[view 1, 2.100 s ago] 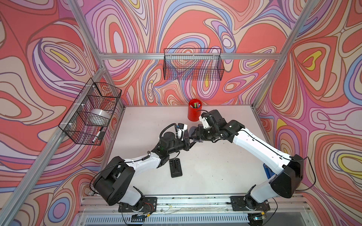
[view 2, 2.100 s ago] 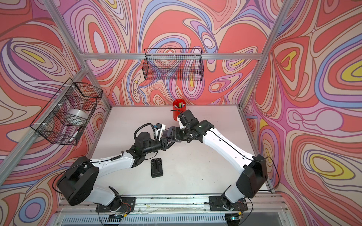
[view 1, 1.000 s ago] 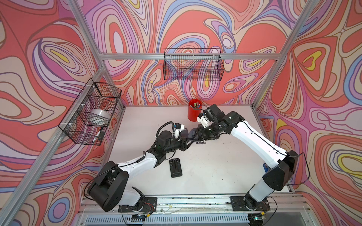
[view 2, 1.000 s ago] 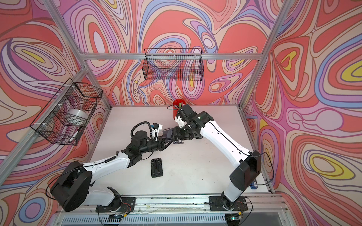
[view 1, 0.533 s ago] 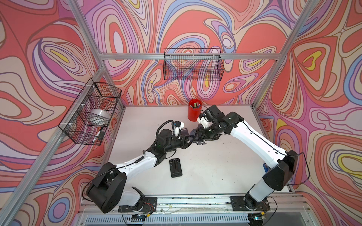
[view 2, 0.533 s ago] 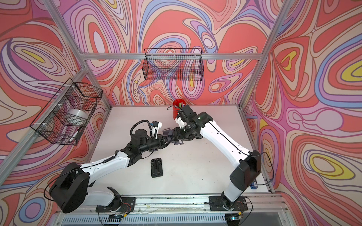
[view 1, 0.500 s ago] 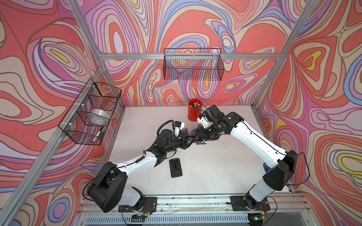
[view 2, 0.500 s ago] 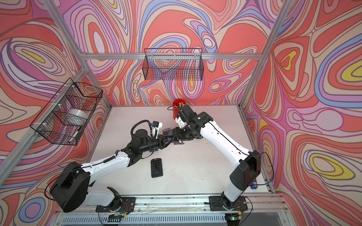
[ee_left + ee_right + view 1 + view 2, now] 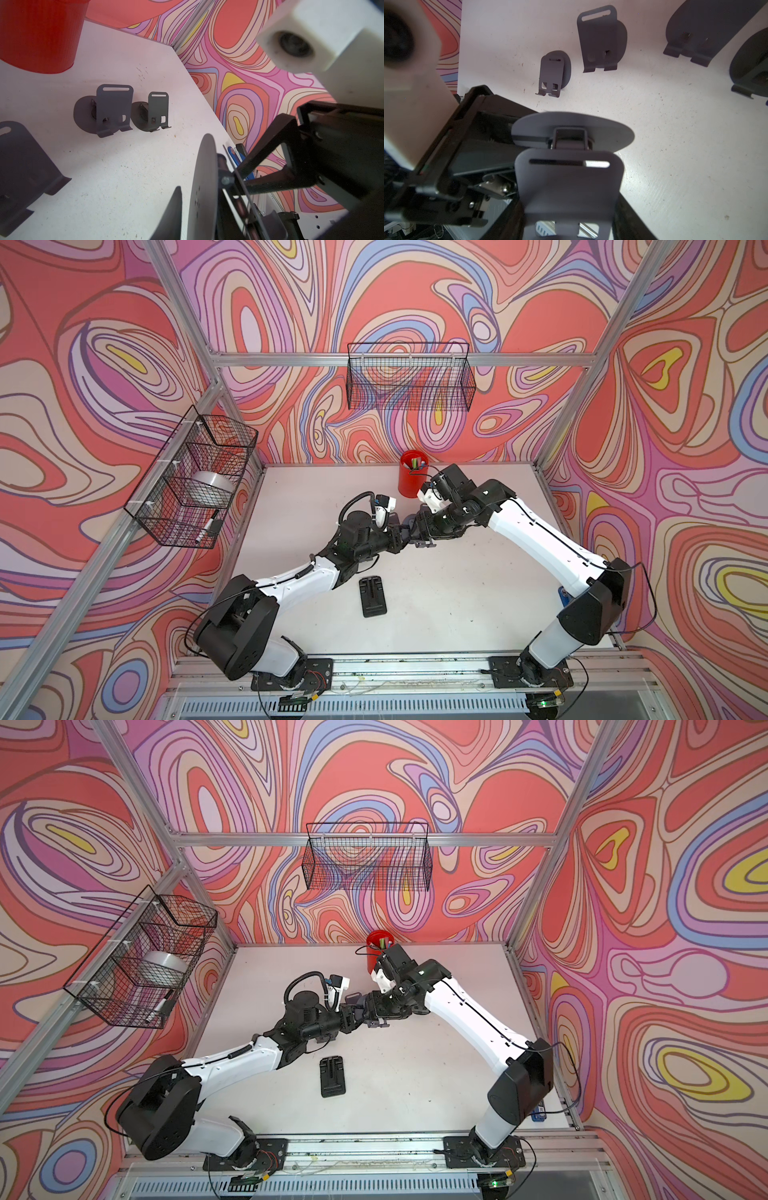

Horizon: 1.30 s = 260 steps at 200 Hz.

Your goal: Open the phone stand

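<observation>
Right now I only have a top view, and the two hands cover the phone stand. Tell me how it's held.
Observer: In the right wrist view the right hand holds the phone stand by its slotted back plate, and the rim of its round base sits between the fingers of the left hand; whether they pinch it, I cannot tell.
Operator: List what stands on the table beneath the arms.
Observer: The left wrist view shows at least two unfolded stands, side by side on the table near the red pen cup.
</observation>
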Each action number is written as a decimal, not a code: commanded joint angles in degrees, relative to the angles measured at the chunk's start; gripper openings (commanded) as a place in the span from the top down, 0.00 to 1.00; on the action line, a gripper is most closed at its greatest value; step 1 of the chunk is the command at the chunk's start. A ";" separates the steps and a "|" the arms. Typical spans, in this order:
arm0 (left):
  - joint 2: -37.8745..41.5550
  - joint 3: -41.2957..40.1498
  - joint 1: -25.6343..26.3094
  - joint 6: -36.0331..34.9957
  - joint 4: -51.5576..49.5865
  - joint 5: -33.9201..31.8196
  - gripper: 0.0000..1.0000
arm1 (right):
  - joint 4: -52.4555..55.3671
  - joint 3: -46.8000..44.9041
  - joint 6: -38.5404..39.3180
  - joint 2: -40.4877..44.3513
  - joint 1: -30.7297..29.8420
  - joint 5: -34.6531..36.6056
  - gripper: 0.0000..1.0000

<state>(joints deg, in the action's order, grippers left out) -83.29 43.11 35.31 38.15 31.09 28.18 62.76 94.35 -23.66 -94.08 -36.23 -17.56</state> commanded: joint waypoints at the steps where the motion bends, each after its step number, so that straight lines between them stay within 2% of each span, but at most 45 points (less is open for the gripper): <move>1: -0.99 1.10 0.20 0.24 3.04 0.60 0.89 | -1.07 -0.42 -0.40 1.87 -0.03 -0.80 0.97; 46: -0.61 0.35 0.20 -3.74 1.41 0.76 0.97 | 0.94 2.55 -0.08 0.59 0.02 -2.86 0.97; 79: -0.06 0.63 0.20 -7.25 -0.77 0.25 0.98 | 3.27 4.66 0.71 -0.31 -0.01 -3.82 0.97; 110: -0.20 1.09 0.20 -6.71 -0.37 0.59 0.98 | 2.95 4.39 0.54 -0.28 0.02 -3.71 0.94; 131: -0.71 0.75 0.20 -4.07 3.50 2.21 0.98 | 0.67 2.23 0.19 0.76 0.02 -3.28 0.80; 155: -1.56 0.87 0.07 -1.81 7.09 4.29 1.00 | -2.83 -0.89 -0.53 3.12 0.02 -3.06 0.53; 190: -2.01 2.53 -0.39 -2.59 8.19 7.80 1.00 | -6.77 -4.78 -0.41 7.57 0.31 -1.80 0.29; 225: -2.92 4.67 -0.97 -3.68 7.58 10.85 1.00 | -10.90 -7.66 -0.23 11.29 2.32 -3.17 0.16; 237: -3.20 5.08 -1.28 -4.40 7.73 12.38 1.00 | -11.95 -8.26 -0.06 12.19 3.20 -4.05 0.16; 260: -4.98 5.38 -3.39 -3.23 12.49 18.09 1.00 | -15.56 -11.08 0.25 14.70 6.83 -8.05 0.24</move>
<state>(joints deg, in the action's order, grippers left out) -86.39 46.85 33.85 34.57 36.77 39.33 52.36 86.00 -23.97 -82.04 -32.40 -21.45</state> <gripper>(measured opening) 0.067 0.784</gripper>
